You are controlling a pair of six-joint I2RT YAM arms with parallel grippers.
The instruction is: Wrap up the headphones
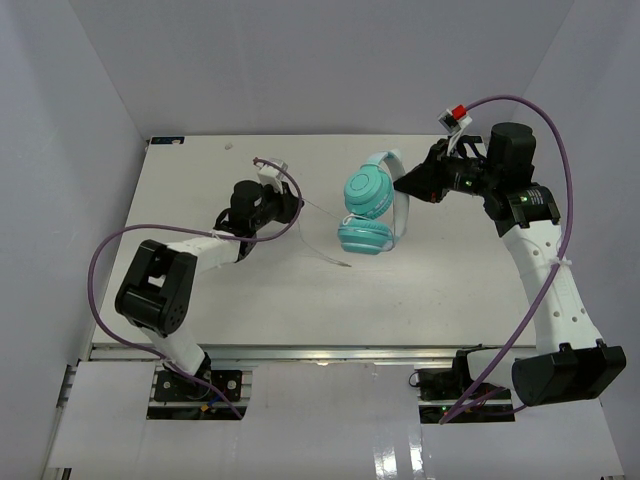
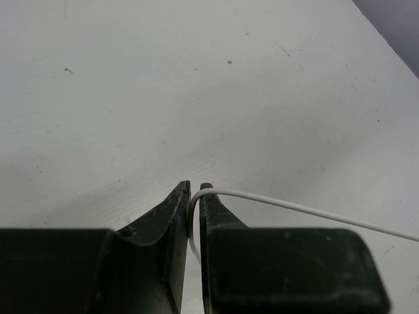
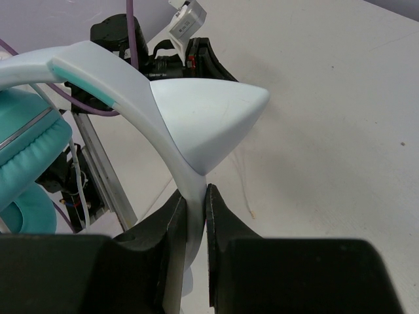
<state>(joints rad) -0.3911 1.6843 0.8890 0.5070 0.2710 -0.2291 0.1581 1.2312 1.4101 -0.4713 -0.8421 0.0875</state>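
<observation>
White bench (image 1: 300,310) under grey walls; over its middle are the headphones (image 1: 368,192), with the right pincer (image 3: 195,193) clamped on the pale headband (image 3: 163,111) and the earcups (image 1: 362,236) towards the left arm. Well apart from them, the left pincer (image 2: 194,188) is closed on the thin cord (image 2: 294,205). The set looks light. Its band is stiff, smooth plastic and may swivel in so narrow a grip. The cord is limp and slippery, so it is best pinched firmly and wound round the band under gentle tension.
</observation>
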